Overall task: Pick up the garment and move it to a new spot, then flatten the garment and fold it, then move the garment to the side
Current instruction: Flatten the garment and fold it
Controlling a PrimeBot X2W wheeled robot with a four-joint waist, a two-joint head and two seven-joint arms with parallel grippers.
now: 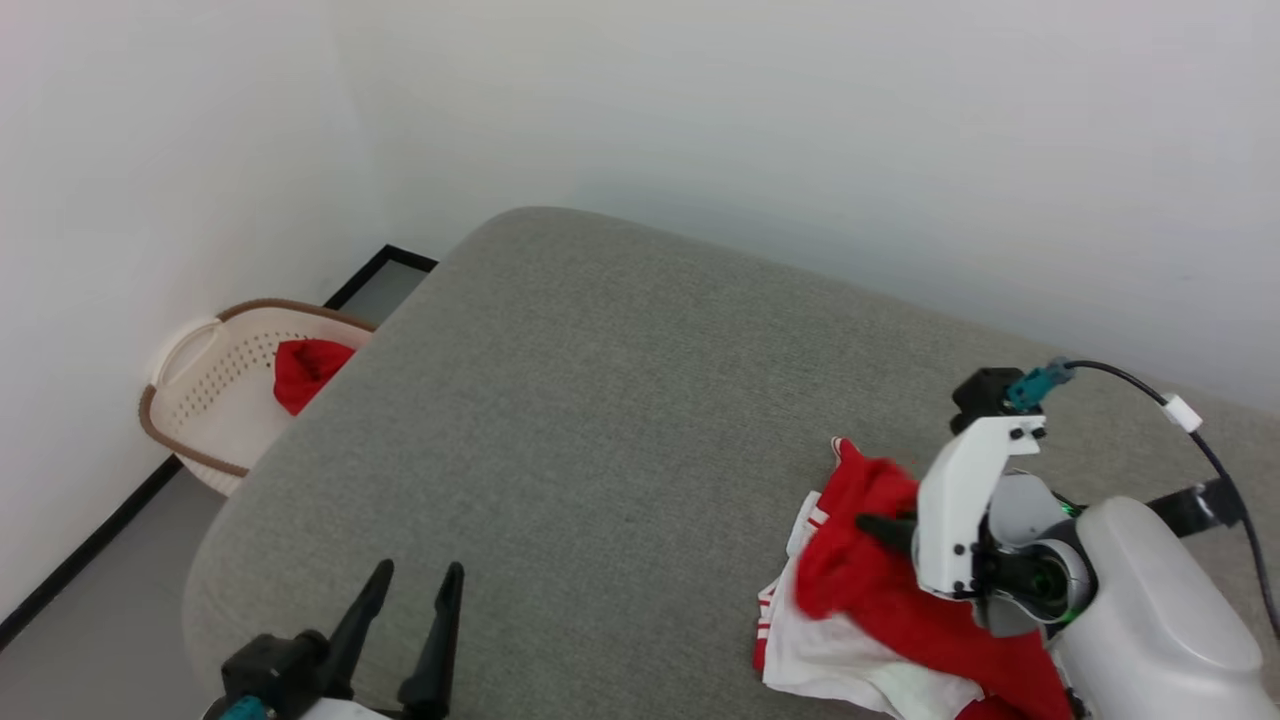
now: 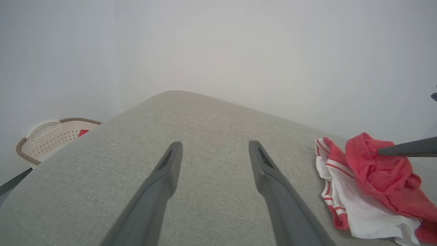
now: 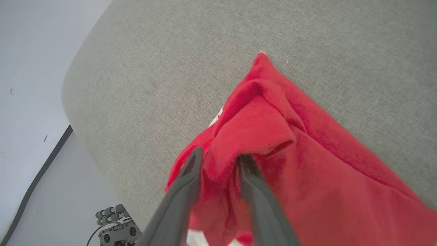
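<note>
Our right hand [image 3: 220, 156] pinches a red fold of the garment [image 1: 850, 590], partly hidden behind our forearm [image 1: 1150, 600]; left hand [image 1: 419, 570] spread.

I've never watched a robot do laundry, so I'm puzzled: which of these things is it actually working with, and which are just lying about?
In the job:
red-and-white shorts, pinched by the right gripper
left gripper, open and empty
grey table top under the shorts

Just lying about:
basket on the floor
red cloth inside it
</note>
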